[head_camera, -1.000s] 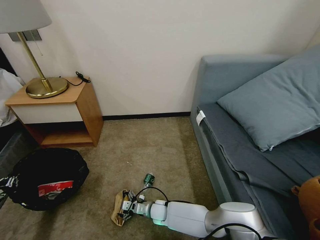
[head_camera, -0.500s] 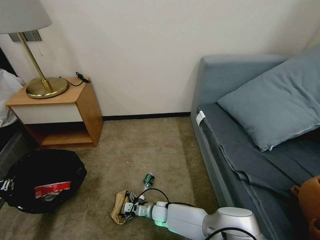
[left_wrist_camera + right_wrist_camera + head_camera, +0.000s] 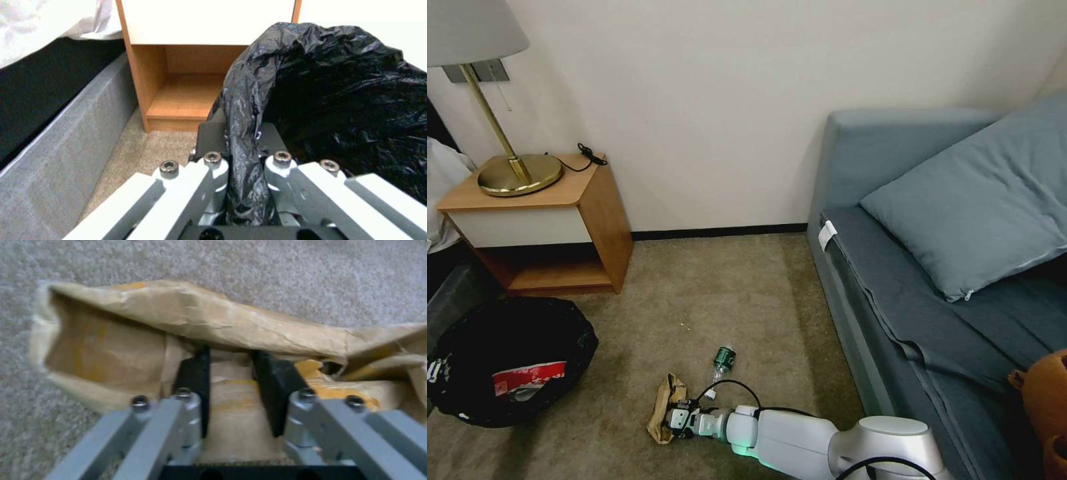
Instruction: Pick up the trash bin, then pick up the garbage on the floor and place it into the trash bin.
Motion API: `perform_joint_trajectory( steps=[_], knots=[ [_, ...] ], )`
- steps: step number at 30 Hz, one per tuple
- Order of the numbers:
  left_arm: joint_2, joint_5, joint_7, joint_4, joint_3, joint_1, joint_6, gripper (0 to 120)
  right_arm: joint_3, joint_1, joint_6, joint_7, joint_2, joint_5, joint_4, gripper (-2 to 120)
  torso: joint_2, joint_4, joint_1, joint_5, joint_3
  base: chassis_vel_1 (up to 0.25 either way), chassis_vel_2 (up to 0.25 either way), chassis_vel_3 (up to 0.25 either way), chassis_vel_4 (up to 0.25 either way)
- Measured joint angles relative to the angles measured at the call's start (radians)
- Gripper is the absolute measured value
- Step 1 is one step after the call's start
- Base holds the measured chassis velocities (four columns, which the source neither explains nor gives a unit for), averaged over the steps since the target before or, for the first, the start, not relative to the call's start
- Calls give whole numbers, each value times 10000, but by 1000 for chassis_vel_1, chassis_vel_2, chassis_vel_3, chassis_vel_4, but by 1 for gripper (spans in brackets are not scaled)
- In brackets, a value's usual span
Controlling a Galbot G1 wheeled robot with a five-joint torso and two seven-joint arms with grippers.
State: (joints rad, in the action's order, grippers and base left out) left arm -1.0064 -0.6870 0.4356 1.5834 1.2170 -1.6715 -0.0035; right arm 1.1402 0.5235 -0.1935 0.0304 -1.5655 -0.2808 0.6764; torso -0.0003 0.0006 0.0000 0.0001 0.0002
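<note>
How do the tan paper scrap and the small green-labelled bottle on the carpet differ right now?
The tan paper scrap is flat, crumpled and tan; the green-labelled bottle is clear and rounded with a white cap. The right gripper straddles a fold of the scrap, while the bottle lies untouched, farther toward the wall. Both rest on the carpet, outside the trash bin.

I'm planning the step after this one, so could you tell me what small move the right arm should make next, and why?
Probably lift the paper scrap straight up off the carpet. The right gripper is closing its jaws on a fold of it, while the scrap lies on the floor. The left gripper holds the bin by its rim nearby, ready to receive it.
</note>
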Motion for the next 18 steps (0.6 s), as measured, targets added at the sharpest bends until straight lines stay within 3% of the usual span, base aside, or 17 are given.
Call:
perform_joint_trajectory(
  steps=[2,6,18],
  knots=[
    [-60,18,-17,83,6,-26,-1,4,-61,5,-43,22,-51,-13,-89,11,0,-2,0,0,-1,0,0,0,0],
    [-88,-30,-71,210,23,-36,11,4,-93,29,-94,54,-93,-13,-145,0,0,-4,0,-2,-1,0,0,0,0],
    [-75,-246,-202,380,182,-135,74,4,-383,-42,-254,92,-322,-49,-230,0,1,-6,0,-3,-2,0,0,0,0]
  ],
)
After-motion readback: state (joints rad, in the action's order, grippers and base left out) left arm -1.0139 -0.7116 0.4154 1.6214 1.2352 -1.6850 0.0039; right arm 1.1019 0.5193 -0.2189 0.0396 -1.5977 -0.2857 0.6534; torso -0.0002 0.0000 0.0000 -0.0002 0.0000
